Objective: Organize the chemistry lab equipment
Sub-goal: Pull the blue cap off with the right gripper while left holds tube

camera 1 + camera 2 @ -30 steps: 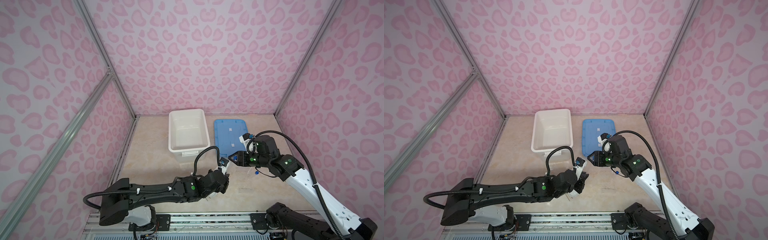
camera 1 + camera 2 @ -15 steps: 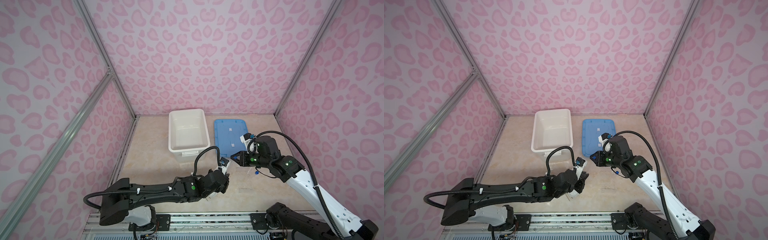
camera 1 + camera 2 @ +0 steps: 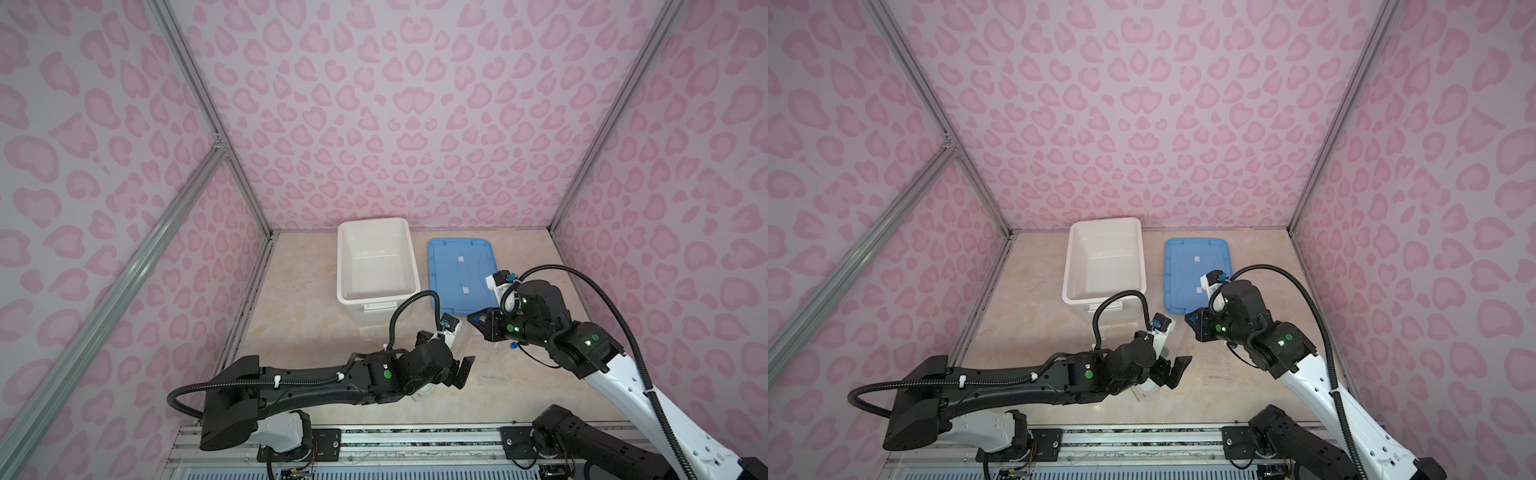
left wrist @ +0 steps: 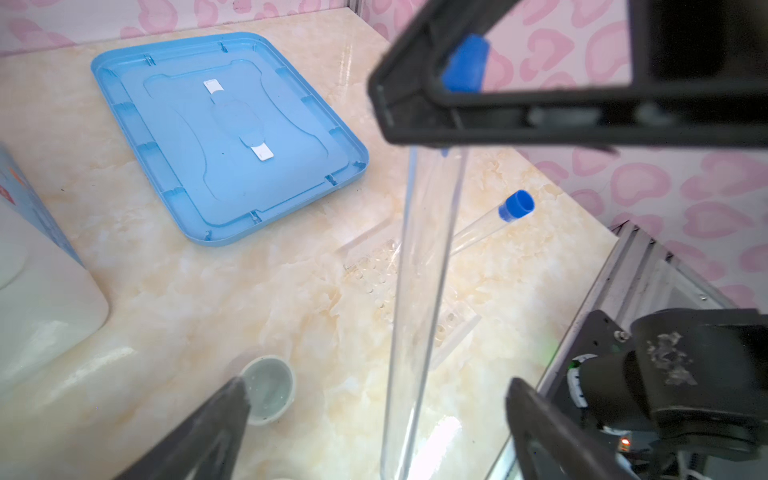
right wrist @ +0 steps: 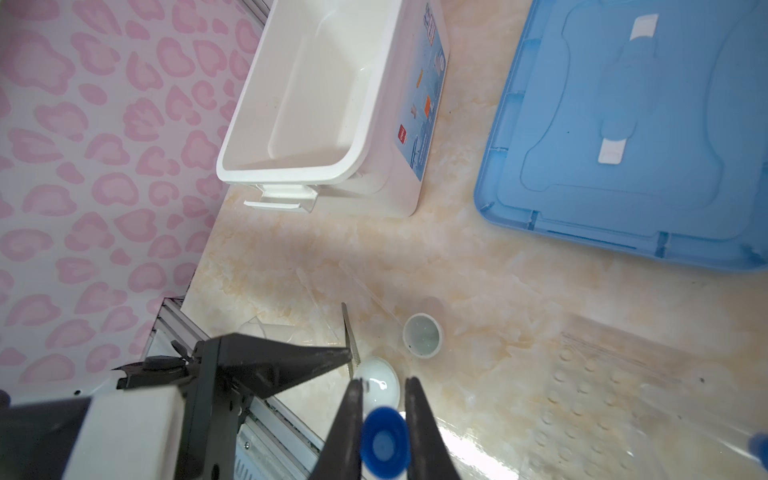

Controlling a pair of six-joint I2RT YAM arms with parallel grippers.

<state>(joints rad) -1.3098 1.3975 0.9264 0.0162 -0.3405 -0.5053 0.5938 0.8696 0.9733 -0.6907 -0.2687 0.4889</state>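
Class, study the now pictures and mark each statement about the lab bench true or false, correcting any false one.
1. The right pincer is closed on a blue-capped tube. True.
2. The left pincer clamps that tube too. False: its jaws stand wide apart on either side of the tube.
3. The blue lid covers the white box. False: it lies flat on the table beside the open box.
4. A small white dish stands on the table, mouth up. True.
5. The tweezers lie in the white box. False: they lie on the table.
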